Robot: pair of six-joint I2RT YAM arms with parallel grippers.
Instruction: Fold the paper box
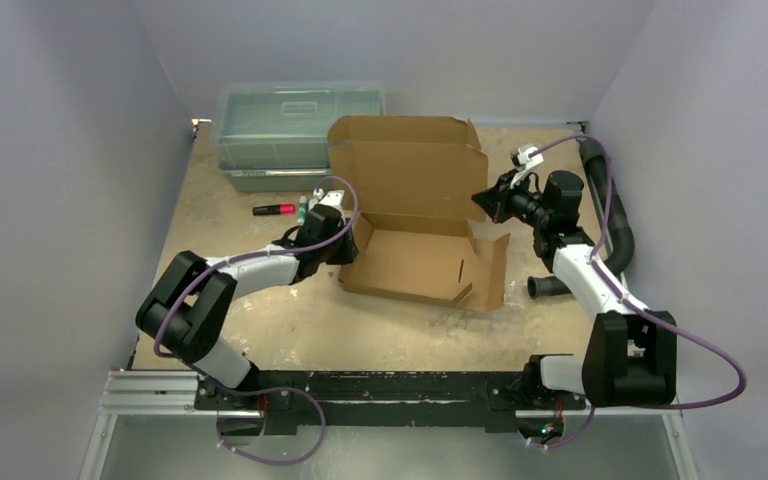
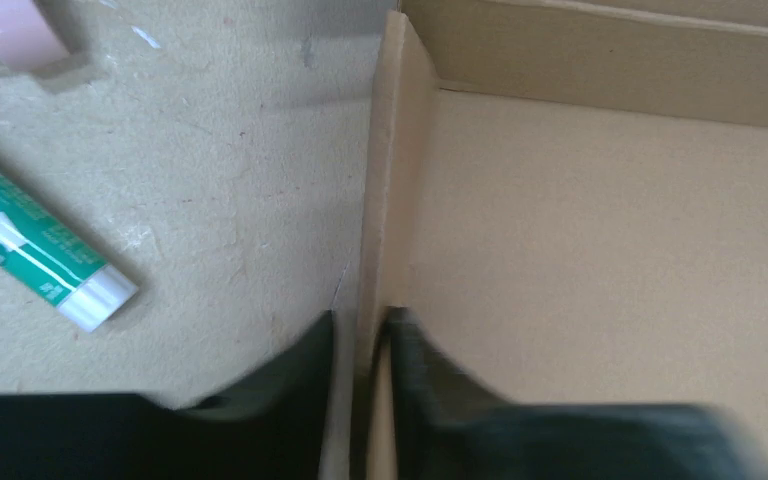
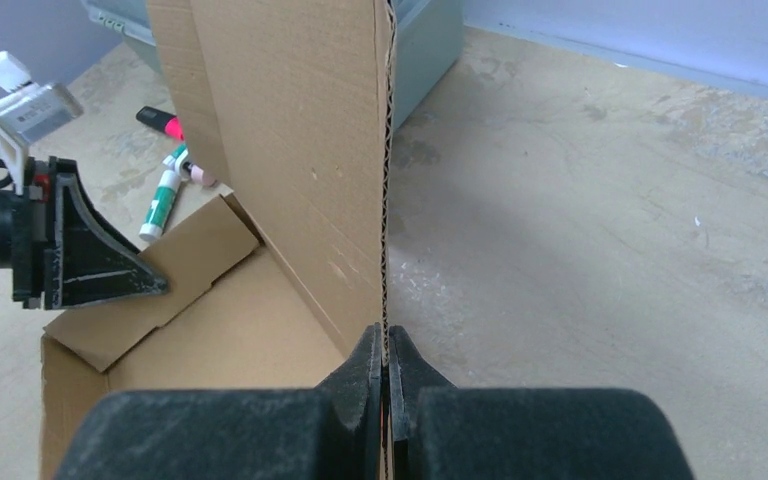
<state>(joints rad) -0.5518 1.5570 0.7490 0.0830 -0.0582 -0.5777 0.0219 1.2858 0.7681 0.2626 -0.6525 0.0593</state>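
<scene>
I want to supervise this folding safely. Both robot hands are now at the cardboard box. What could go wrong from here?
1. The right hand pinches only the thin edge of the upright lid; a pull may crease it, or the grip may slip off.
2. The left hand straddles the side wall with its jaws slightly apart, so the paper box could slide when the lid moves.

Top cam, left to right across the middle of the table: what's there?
red marker → green marker → left gripper → paper box → right gripper → black hose. The plastic bin is left out because it spans the markers through to the box.
</scene>
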